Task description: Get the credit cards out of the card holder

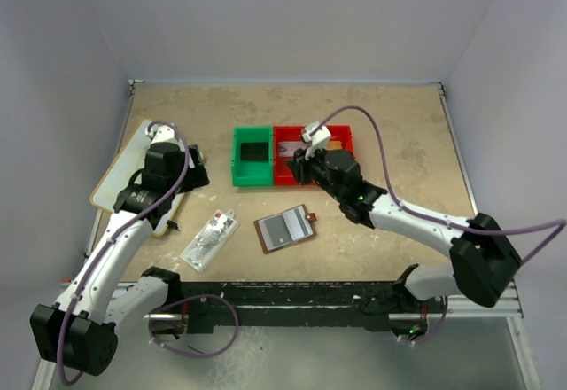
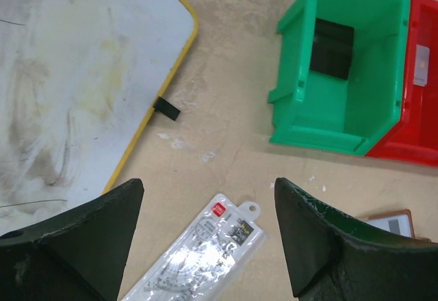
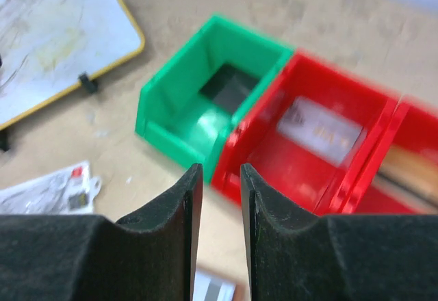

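The brown card holder [image 1: 285, 229] lies open on the table, showing a grey card in its pocket; a corner of it shows in the left wrist view [image 2: 393, 222] and an edge below my right fingers [image 3: 215, 289]. A dark card [image 2: 333, 48] lies in the green bin [image 1: 252, 156], and a pale card [image 3: 320, 130] lies in the red bin [image 1: 285, 174]. My right gripper [image 3: 221, 174] hovers over the near edge of the bins, its jaws narrowly open with nothing between them. My left gripper [image 2: 209, 191] stands wide open and empty above a clear ruler pack [image 2: 198, 253].
A white board with a yellow rim [image 1: 133, 164] lies at the left under the left arm. The ruler pack [image 1: 210, 239] sits left of the card holder. The red bin's right compartment [image 3: 410, 171] holds something brownish and blurred.
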